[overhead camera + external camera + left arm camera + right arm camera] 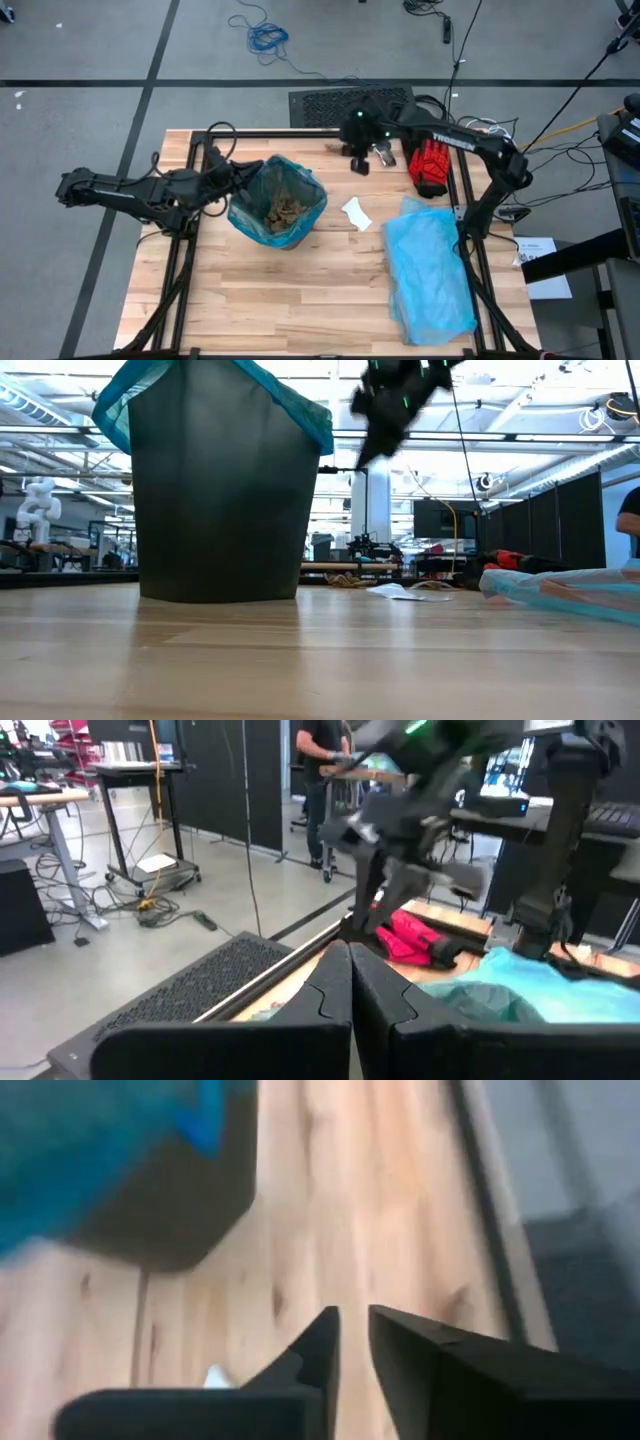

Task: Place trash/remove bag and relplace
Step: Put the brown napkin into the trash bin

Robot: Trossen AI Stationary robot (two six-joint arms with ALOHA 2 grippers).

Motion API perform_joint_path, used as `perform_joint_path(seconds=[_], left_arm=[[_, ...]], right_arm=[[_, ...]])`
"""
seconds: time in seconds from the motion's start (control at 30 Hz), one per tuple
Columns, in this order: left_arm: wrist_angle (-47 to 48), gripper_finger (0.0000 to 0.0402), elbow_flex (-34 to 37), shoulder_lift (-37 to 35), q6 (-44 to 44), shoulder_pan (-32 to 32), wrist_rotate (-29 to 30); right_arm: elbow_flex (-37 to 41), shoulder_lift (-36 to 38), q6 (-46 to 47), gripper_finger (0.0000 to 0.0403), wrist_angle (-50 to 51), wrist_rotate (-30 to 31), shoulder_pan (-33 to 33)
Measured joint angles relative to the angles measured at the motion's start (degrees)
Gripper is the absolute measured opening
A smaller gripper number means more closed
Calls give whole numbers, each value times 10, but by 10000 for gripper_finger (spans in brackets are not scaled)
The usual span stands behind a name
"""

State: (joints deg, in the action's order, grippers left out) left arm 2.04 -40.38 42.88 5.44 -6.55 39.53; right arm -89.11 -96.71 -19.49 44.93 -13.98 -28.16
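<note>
High view first: our left gripper [232, 178] sits at centre-left of the frame, against the left rim of the bin [243, 222], fingers pressed fully together on nothing we can see. The bag [305, 195] lines that bin, with brown trash [284, 209] piled inside. One white scrap [356, 214] lies on the table [300, 300] just right of it. Our right gripper [368, 158] hangs at upper centre, its fingers a narrow slit apart and empty. A red glove [431, 165] and a paler blue bag [428, 270] lie at right.
</note>
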Motion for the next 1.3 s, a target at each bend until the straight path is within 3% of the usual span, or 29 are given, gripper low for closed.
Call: perform_joint_path(seconds=[0.07,0.2,0.4,0.67,0.87,0.97,1.07,1.23,1.3], left_arm=[[8,1,0,1,0,0,0],[6,1,0,3,1,0,0],[4,1,0,5,2,1,0],[5,1,0,5,9,1,0],[13,1,0,5,24,0,0],[17,1,0,5,27,0,0],[22,1,0,5,29,0,0],[34,1,0,5,33,1,0],[32,1,0,5,32,1,0]], right_arm=[[53,0,-1,29,-51,-42,-37],[149,0,11,35,-165,-43,-88],[242,-3,45,107,-300,-42,-116],[254,-76,83,225,-382,-18,-114],[234,-153,107,247,-413,52,-117],[215,-185,123,232,-413,66,-119],[191,-205,118,191,-399,77,-119],[169,-211,114,50,-371,93,-115],[162,-208,107,16,-356,92,-114]])
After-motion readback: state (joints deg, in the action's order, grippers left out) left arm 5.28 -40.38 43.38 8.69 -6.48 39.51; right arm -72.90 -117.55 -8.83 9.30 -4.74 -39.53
